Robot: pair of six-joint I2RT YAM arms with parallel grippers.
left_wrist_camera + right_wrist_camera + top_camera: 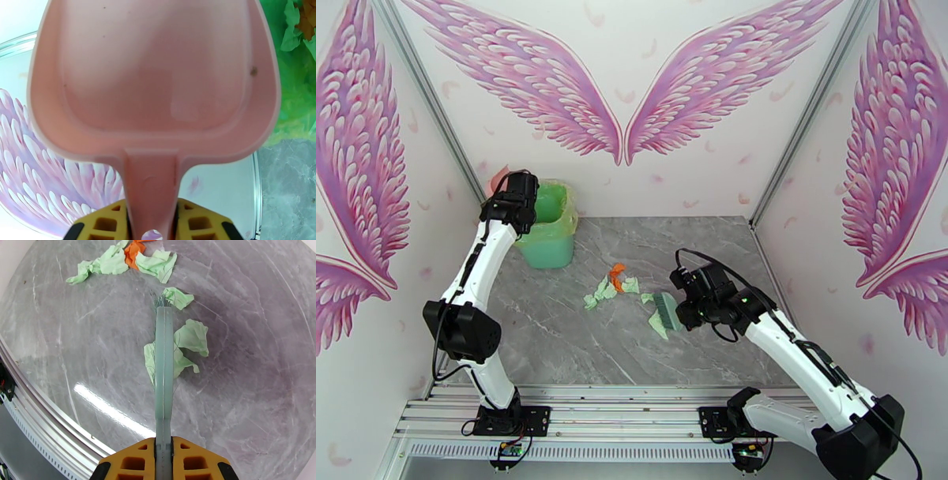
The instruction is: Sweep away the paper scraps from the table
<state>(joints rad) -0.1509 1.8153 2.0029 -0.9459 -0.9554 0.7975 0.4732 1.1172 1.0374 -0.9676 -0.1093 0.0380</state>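
The left tool (152, 227) is clamped on the pink dustpan (154, 79) handle, by the green bin (553, 237) at the desk's (577, 339) eleven o'clock. The right tool (164, 457) pinches the teal brush (164, 358) among the paper scraps (158, 263) mid-desk.

Near-left table (553, 347) open; paper scraps (612, 286) clutter centre; green bin (549, 237) blocks far-left corner, seemingly against wall (426, 221).

The table (553, 347) bears the paper scraps (610, 286) mid-surface and a green bin (547, 246).
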